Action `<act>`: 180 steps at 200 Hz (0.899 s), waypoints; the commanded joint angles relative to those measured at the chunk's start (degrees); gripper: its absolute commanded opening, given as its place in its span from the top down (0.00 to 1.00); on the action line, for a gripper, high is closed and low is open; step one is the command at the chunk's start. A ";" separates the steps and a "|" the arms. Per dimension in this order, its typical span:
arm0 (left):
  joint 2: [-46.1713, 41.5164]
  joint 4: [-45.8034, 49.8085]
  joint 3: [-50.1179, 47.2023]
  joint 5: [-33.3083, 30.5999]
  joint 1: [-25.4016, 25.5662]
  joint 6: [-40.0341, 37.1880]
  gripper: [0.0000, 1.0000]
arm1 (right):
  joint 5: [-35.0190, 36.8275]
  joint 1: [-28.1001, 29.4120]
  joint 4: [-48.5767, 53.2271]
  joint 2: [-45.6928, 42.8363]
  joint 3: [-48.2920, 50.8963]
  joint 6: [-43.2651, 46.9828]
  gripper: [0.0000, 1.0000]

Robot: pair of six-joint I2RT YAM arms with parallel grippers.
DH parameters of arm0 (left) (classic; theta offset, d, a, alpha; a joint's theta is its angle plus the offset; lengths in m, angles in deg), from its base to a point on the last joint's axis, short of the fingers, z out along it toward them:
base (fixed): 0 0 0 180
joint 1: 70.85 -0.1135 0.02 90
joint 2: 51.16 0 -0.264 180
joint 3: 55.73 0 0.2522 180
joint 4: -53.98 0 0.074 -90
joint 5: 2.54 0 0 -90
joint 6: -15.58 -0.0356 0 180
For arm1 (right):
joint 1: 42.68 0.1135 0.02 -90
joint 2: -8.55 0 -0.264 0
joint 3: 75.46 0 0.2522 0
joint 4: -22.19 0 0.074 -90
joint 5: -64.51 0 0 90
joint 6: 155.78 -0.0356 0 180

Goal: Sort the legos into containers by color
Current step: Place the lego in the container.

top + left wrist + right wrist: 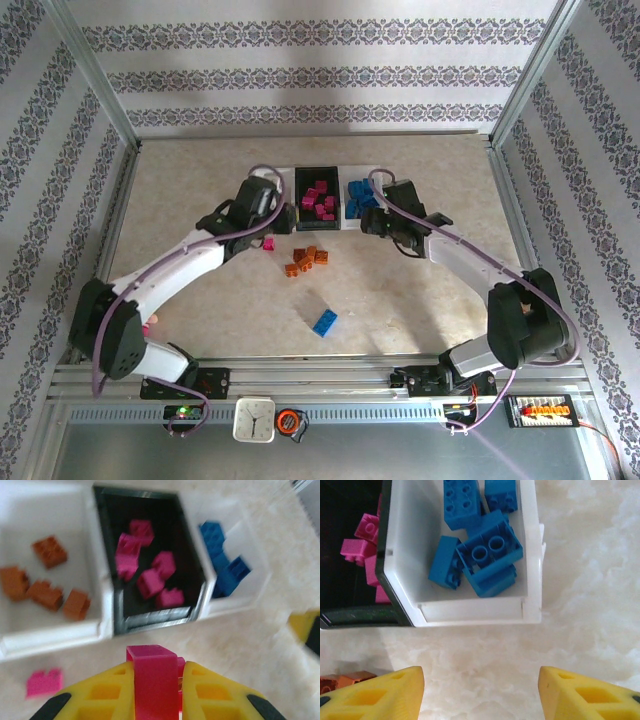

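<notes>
My left gripper (156, 692) is shut on a pink lego (154, 677), held well above the table in front of the black container (116, 611). In the top view the same gripper (266, 238) stands left of that black container (300, 200). Several pink legos (150, 572) lie in the black one, orange-brown legos (47, 587) in the left white container (52, 635), and blue legos (480, 555) in the right white container (470, 612). My right gripper (481, 695) hangs open and empty over bare table just before the blue-filled container.
A loose pink lego (44, 682) lies on the table left of my left fingers. A cluster of orange-brown legos (308, 260) sits mid-table, and a single blue lego (324, 322) lies nearer the arm bases. Metal frame posts border the table.
</notes>
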 commanded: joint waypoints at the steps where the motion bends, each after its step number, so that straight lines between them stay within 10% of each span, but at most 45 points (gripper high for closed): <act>1: 7.62 -0.07 6.92 1.81 0.33 -2.04 0.80 | -0.73 1.13 -0.93 -3.52 2.46 -1.52 0.38; 91: 34.98 6.48 33.93 0.64 -1.98 -3.70 0.73 | -0.37 4.52 0.61 -11.90 10.85 -2.43 0.38; 133: 35.45 7.64 35.32 1.17 -1.93 -3.79 0.42 | -0.53 4.97 0.68 -13.73 11.72 -2.71 0.38; 180: 21.48 0.17 20.27 6.38 -1.97 -2.24 0.31 | -1.73 5.05 0.45 -13.03 10.29 -2.40 0.38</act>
